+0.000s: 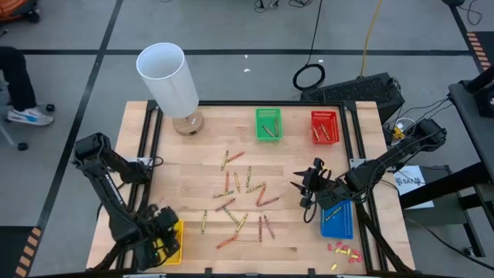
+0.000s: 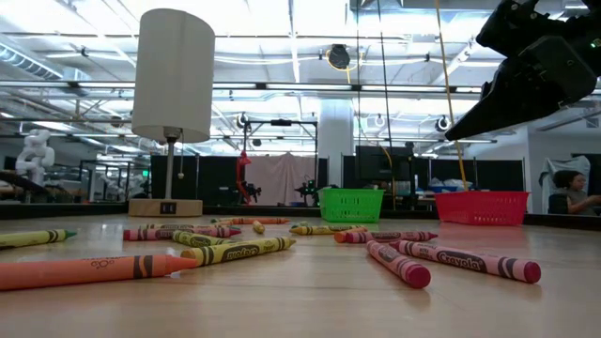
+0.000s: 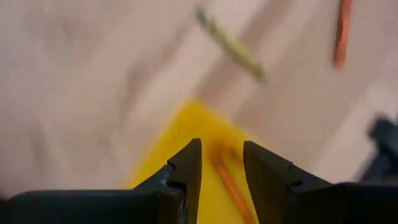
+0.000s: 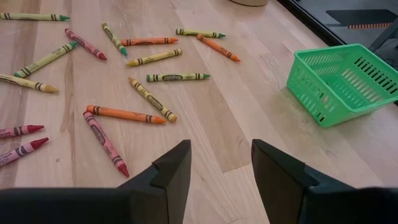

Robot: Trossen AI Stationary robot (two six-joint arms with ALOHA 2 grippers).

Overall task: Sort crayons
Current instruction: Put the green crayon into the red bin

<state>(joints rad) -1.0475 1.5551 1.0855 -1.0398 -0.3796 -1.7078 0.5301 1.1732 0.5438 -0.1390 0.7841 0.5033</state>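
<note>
Several crayons [image 1: 239, 201], red, orange, olive-yellow and brown, lie flat and scattered on the middle of the wooden table; they also show in the right wrist view [image 4: 124, 114]. My left gripper [image 1: 162, 232] hovers open over a yellow basket [image 1: 174, 245] at the table's near left corner. In its wrist view the fingers [image 3: 222, 149] stand apart above an orange crayon [image 3: 230, 180] that lies in the yellow basket [image 3: 180, 130]. My right gripper [image 1: 307, 185] hangs open above the table right of the crayons, with nothing between its fingers [image 4: 221, 152].
A white-shaded lamp [image 1: 170, 77] stands at the far left. A green basket [image 1: 268, 123] and a red basket [image 1: 325, 127] sit at the far edge, and a blue basket [image 1: 337, 218] at the near right. Tiny red and yellow bits [image 1: 343, 249] lie beside the blue one.
</note>
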